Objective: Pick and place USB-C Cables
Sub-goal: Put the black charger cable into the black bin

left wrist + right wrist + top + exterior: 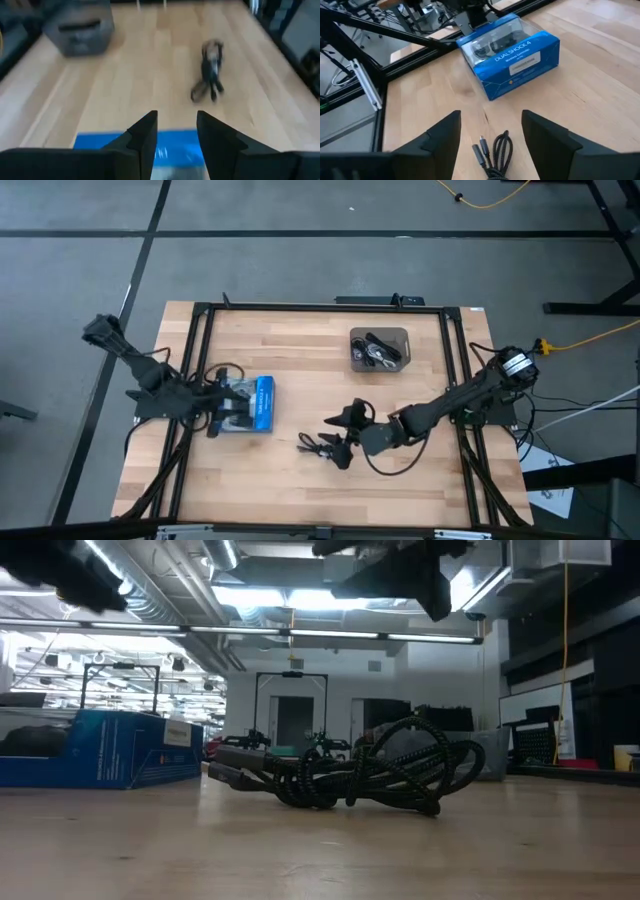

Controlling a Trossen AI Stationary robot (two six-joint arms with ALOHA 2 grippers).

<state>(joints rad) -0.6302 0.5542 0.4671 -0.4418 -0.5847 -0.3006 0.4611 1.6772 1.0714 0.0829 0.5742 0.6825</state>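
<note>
I have the right claw (340, 442) hanging over the middle of the wooden tabletop (300, 500), its fingers spread wide with nothing between them. Directly under it lies a black braided USB-C cable (495, 155), loosely bundled, with its two plugs pointing toward the blue box. From the low view the same bundle (350, 772) sits flat on the wood, the claw above it and clear of it. Nothing lies between the fingers and the cable.

The blue DualShock 4 box (258, 404) is my reference: it sits left of the cable, well apart from it, with bare wood between. The left claw (175, 137) rests right over the near end of that box, fingers parted by a narrow gap and empty; from its wrist camera I see the cable (210, 70) farther out on the wood.

Beyond the cable, toward the far edge of the tabletop and right of the box, stands a grey bin (379, 348) holding several more bundled cables (380, 352), dark and pale ones tangled together. I cannot count them.
</note>
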